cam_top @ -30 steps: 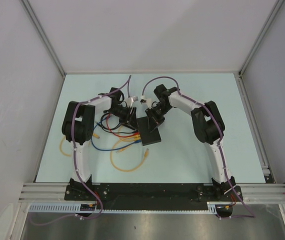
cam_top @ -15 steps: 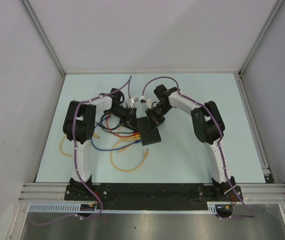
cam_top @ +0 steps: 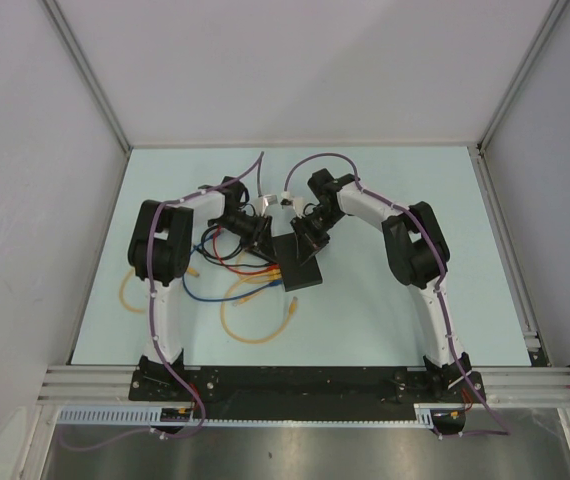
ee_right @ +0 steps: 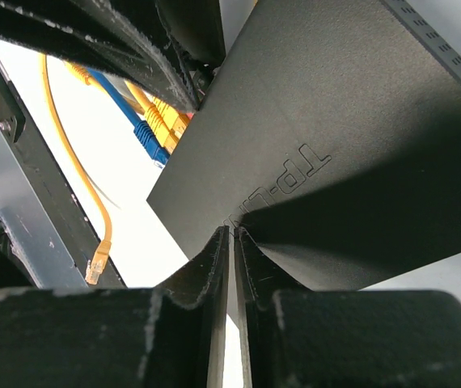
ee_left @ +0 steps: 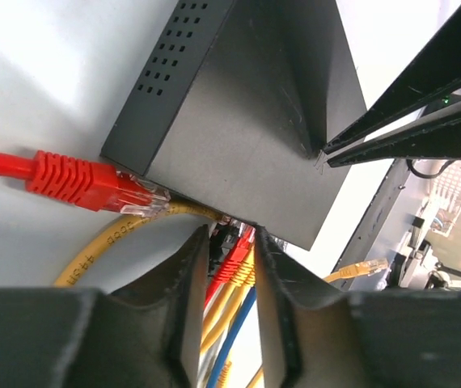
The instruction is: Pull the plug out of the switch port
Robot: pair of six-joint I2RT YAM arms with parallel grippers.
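The pull is not yet made. The red plastic cable plug sits at the socket edge of the small flat matte-black switch box, beside yellow plugs and a blue plug. The left pincer straddles the red one, jaws narrowed and closing on it. The right pincer, fingers pressed together, bears on the switch's top face, steadying it mid-tabletop. Drawing the plug clear is what is left.

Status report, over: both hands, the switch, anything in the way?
Right hand shut, tips pressed on the switch top. Left hand closing on red plug at the port edge. Loose red cable and yellow cables crowd alongside.
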